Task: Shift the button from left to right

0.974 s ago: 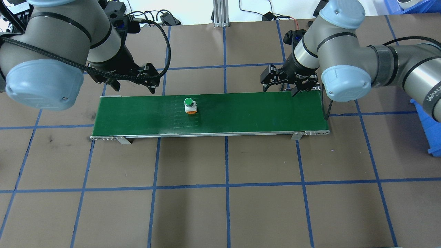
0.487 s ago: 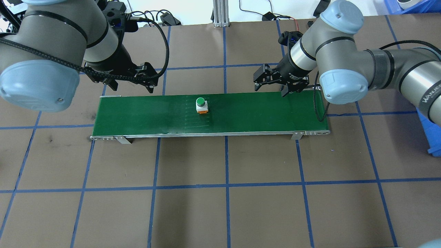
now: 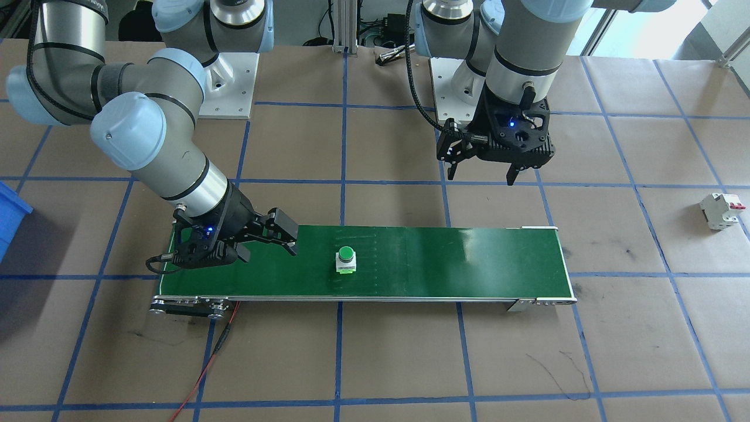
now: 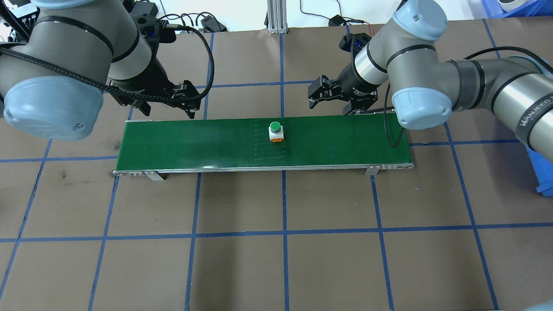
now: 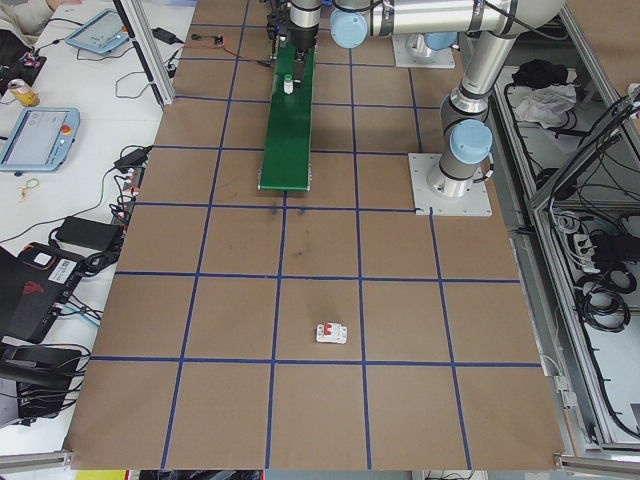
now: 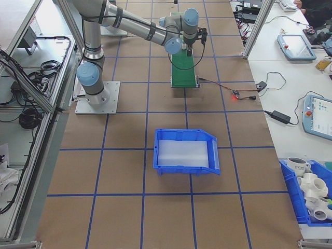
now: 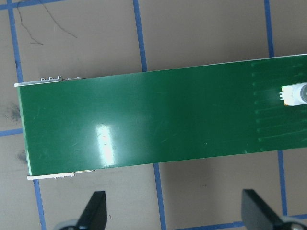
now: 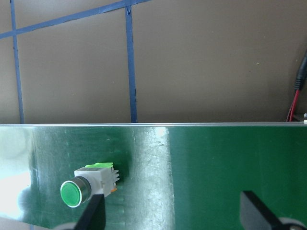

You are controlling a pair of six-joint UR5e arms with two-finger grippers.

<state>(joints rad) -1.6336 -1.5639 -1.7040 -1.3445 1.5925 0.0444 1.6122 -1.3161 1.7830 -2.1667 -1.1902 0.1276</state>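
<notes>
The button [image 4: 275,131], with its green cap up and white body, stands near the middle of the green conveyor belt [image 4: 194,142]. It also shows as the button [image 3: 345,259] in the front view. My left gripper [image 4: 160,113] hovers open just behind the belt's left end, holding nothing. The belt fills the left wrist view, where the button [image 7: 295,95] sits at the right edge. My right gripper [image 4: 328,109] is open above the belt's back edge, to the button's right. In the right wrist view the button [image 8: 88,184] lies just ahead of one fingertip [image 8: 93,213].
A white circuit breaker [image 3: 722,210] with a red lever lies on the brown mat far out on my left side. A blue bin [image 6: 187,151] stands on the mat beyond the belt's right end. A red cable [image 3: 205,369] trails from the belt's right end.
The button has ridden rightward along the belt toward the middle. My right gripper has moved left along the belt's back edge, closing on the button. The left gripper has barely moved.
</notes>
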